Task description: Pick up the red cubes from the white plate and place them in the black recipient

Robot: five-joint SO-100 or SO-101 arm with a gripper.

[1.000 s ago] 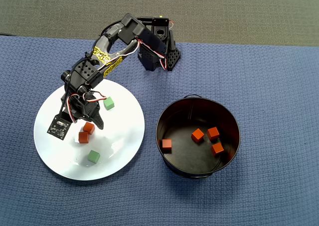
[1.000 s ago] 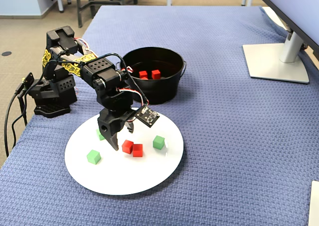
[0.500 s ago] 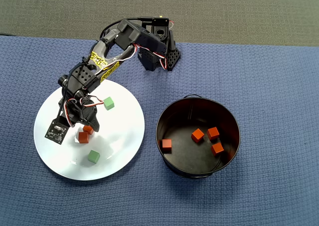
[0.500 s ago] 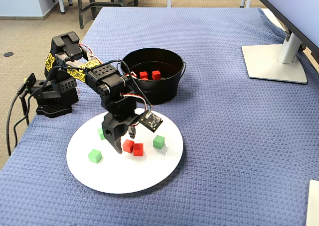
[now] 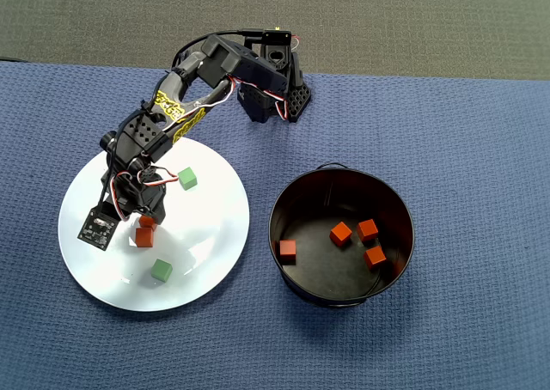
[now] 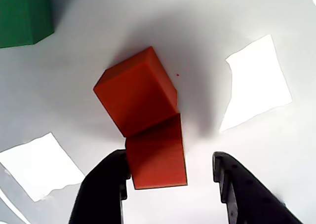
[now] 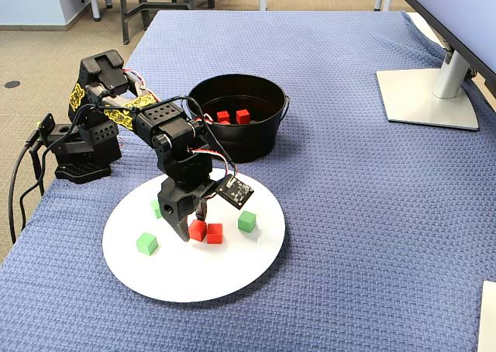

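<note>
So the gripper point(image 6: 170, 177) is parked low over the white plate point(image 5: 210, 252), and what the coming grab hinges on is seen best in the wrist view: the near red cube point(image 6: 157, 155) sits between the two fingers, not centred though, shoved up against the left finger point(image 6: 111, 177) and looking to be touching it, while a clear gap is left to the right finger point(image 6: 232, 184). The jaws are spread wider than one cube, nothing is clamped yet. A second red cube point(image 6: 134, 90) is pressed corner-to-edge against the first one, just beyond it and turned at an angle, so it lies straight ahead of the fingertips rather than between them. That neighbour is probably the thing to watch: if the jaws are closed as is, the far cube could get nudged or dragged along, but that's a guess. In the overhead view the same pair point(image 5: 143, 232) is seen tucked under the wrist near the middle of the plate, with green cubes point(image 5: 161, 270) left well apart from it. The black pot point(image 5: 296, 274) is off to the right of the plate in that view, with four red cubes point(image 5: 341, 233) already lying inside, so the job is judged mostly done, with these two left on the plate. A squeeze seems to be what's called for next, then a lift.
</note>
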